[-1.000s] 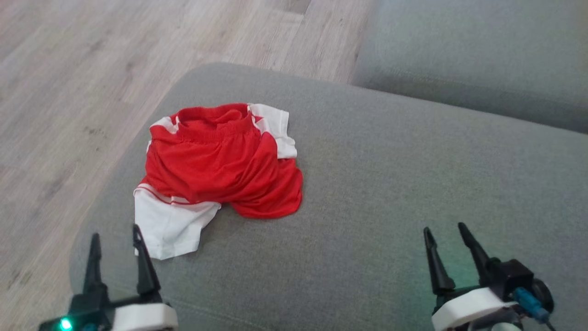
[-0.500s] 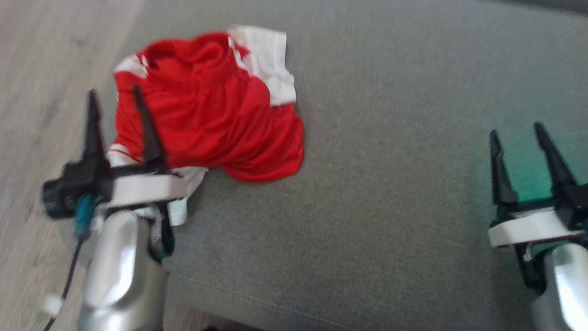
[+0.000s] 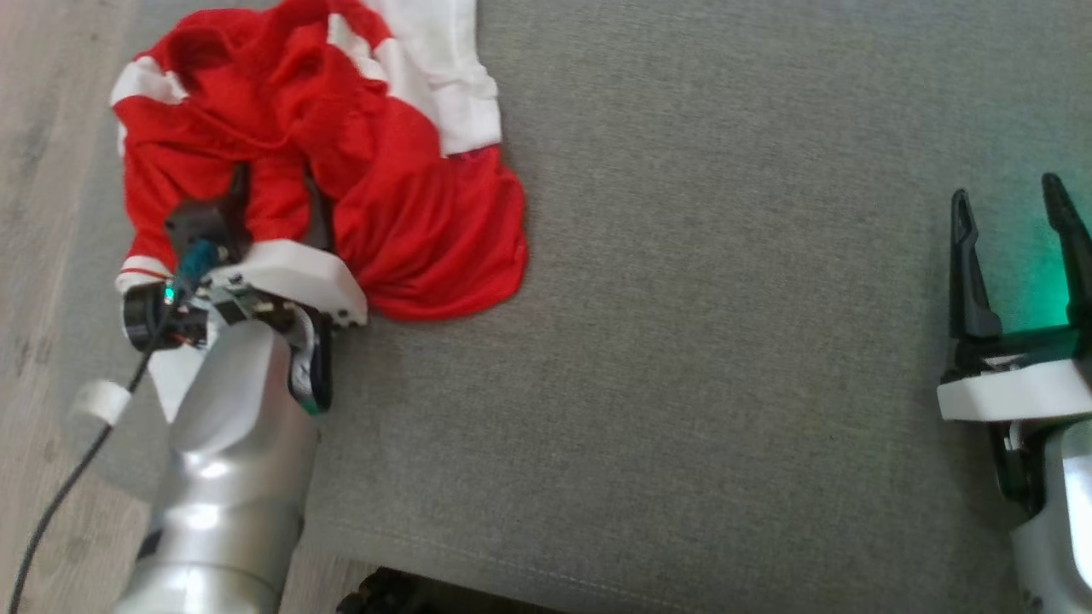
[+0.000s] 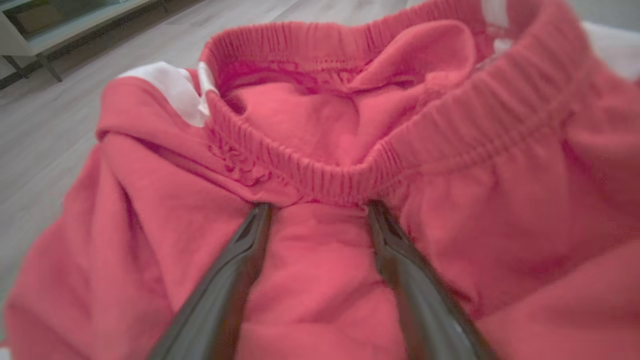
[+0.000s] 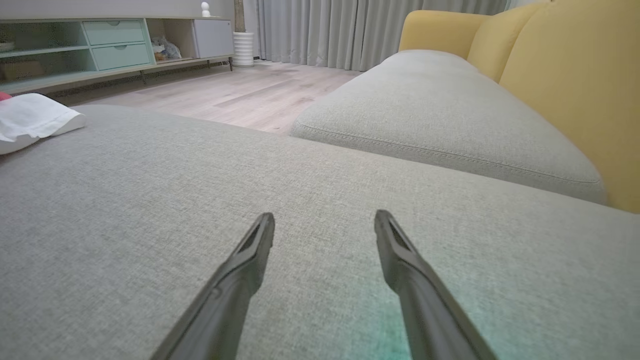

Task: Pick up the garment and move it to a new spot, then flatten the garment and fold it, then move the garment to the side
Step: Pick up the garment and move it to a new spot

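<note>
Left gripper [image 3: 275,183]: spread wide, extended forward at far left, pitched tips-down, fingertips half hidden from the head camera, holding nothing. Silver left forearm [image 3: 226,443]: rising steeply from the bottom edge, wrist bent over at the top. Right gripper [image 3: 1007,189]: spread just as wide, empty, parked low at far right, fingers pointing straight ahead, level.

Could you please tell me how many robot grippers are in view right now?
2. The left gripper, open, straddles a fold of the red garment; the right gripper, open, is over the bare grey cushion.
</note>
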Motion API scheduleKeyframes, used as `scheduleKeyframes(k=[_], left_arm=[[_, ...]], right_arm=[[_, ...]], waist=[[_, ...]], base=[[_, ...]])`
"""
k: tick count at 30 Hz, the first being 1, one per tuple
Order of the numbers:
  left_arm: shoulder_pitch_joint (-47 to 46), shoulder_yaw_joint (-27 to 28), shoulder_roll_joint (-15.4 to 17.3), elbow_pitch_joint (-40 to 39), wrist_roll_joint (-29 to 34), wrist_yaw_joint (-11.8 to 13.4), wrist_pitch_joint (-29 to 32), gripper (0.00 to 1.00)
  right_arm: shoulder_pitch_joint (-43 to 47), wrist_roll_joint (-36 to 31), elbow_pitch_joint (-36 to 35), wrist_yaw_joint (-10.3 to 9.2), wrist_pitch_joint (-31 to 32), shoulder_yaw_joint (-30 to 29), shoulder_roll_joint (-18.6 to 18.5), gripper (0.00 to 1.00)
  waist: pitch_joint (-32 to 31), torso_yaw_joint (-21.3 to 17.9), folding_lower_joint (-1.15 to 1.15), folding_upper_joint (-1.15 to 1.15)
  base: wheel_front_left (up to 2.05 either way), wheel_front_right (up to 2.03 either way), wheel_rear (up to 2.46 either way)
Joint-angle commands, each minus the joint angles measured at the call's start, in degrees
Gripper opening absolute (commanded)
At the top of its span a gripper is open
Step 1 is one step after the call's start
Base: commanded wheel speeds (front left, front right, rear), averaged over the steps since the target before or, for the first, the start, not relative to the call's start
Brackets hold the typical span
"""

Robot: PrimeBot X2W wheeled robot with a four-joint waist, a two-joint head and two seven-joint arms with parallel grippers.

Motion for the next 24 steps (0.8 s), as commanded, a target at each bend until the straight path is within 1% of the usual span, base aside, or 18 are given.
scheduleKeyframes(k=[1, 2, 5, 8, 11, 15, 19, 20, 24], left_arm=[[-1.42, 1.58, 2.61, 0.83, -0.26, 0.01, -0.24, 0.88], [-1.89, 1.67, 2.86, 1.9, -0.35, -0.03, -0.61, 0.0], [-3.06, 2.06, 3.6, 3.64, -0.64, -0.13, -3.26, 0.0], [-4.01, 2.51, 4.48, 3.34, -0.22, 1.28, -5.88, 0.0], [-4.21, 2.77, 5.35, 1.53, 0.3, 2.21, -7.14, 0.0], [-3.43, 2.46, 6.44, -3.15, 1.18, 2.22, -7.65, 0.0], [-2.17, 1.54, 7.84, -10.21, 2.54, 1.98, -7.77, 0.0], [-2.17, 1.54, 7.84, -10.21, 2.54, 1.98, -7.77, 0.0], [-1.19, -0.26, 8.4, -18.72, 3.26, 0.75, -5.98, 0.0]], right_arm=[[-0.56, -0.35, -1.68, 0.43, -0.35, 0.81, -0.25, 1.0], [-0.65, -0.36, -1.8, 0.43, -0.35, 0.72, 0.01, 1.0], [-0.46, -0.41, -2.16, 0.43, -0.35, 0.5, 0.79, 1.0], [-0.15, -0.38, -1.86, 0.43, -0.35, 0.43, 1.47, 1.0], [0.0, -0.25, -1.26, 0.43, -0.35, 0.58, 2.61, 1.0], [0.75, 0.16, -0.19, 0.43, -0.35, 1.33, 4.3, 1.0], [2.21, 0.72, 0.88, 0.43, -0.35, 2.18, 5.95, 1.0], [2.21, 0.72, 0.88, 0.43, -0.35, 2.18, 5.95, 1.0], [3.16, 1.3, 1.53, 0.43, -0.35, 3.02, 7.1, 1.0]], waist=[[0.32, -0.88, 0.0, 0.0], [0.31, -1.18, 0.0, 0.0], [0.06, -1.81, 0.0, 0.0], [-0.87, -2.31, 0.0, 0.0], [-2.81, -3.07, 0.0, 0.0], [-7.18, -4.15, 0.0, 0.0], [-12.65, -5.75, 0.0, 0.0], [-12.65, -5.75, 0.0, 0.0], [-16.98, -8.24, 0.0, 0.0]], base=[[0.0, 0.0, 0.0], [0.0, 0.0, 0.0], [0.0, 0.0, 0.0], [0.0, 0.0, 0.0], [0.0, 0.0, 0.0], [0.0, 0.0, 0.0], [0.0, 0.0, 0.0], [0.0, 0.0, 0.0], [0.0, 0.0, 0.0]])
